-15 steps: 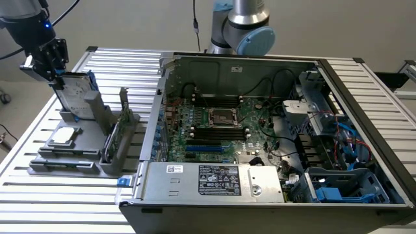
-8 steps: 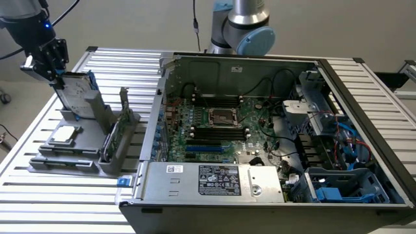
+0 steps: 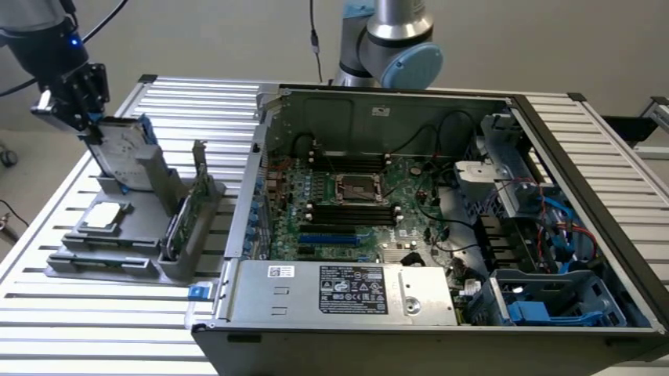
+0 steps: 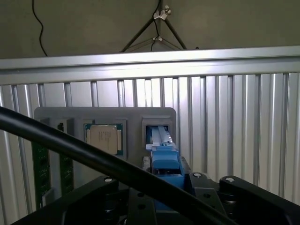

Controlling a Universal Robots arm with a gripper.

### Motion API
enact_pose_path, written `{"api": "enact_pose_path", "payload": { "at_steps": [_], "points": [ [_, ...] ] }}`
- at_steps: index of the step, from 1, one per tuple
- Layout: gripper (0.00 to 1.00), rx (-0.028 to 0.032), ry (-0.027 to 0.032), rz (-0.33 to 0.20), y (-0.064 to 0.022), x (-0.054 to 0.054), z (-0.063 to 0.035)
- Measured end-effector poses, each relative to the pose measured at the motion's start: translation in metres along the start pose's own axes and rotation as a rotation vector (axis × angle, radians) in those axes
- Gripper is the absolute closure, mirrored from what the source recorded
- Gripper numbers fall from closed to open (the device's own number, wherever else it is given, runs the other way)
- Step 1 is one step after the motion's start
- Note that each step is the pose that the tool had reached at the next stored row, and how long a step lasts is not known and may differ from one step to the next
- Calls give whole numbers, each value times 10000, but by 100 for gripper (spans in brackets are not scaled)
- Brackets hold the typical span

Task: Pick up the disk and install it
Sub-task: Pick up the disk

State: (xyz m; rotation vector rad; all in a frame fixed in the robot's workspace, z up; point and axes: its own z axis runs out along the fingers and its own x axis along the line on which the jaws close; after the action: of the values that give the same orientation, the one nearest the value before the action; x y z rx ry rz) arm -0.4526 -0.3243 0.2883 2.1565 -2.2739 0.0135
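Tool [image 3: 92,128] grips the disk [image 3: 128,153] standing upright in the holder [image 3: 105,266].

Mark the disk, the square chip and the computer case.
disk [image 3: 122,149], exterior view, its grey face.
square chip [image 4: 104,138], wrist view, its metal top.
computer case [image 3: 356,113], exterior view, its back wall.

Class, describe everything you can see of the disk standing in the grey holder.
The disk is a flat silver-grey metal slab edged with blue rails. It stands on edge, leaning, in a slot of the grey holder at the exterior view's left. The gripper sits at its top edge; whether it grips cannot be told.
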Motion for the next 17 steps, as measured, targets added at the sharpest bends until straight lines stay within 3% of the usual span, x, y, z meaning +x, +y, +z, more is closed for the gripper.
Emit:
{"api": "enact_pose_path", "payload": {
  "at_steps": [17],
  "points": [
    [67, 0, -2, 43, 8, 47, 1]
  ]
}}
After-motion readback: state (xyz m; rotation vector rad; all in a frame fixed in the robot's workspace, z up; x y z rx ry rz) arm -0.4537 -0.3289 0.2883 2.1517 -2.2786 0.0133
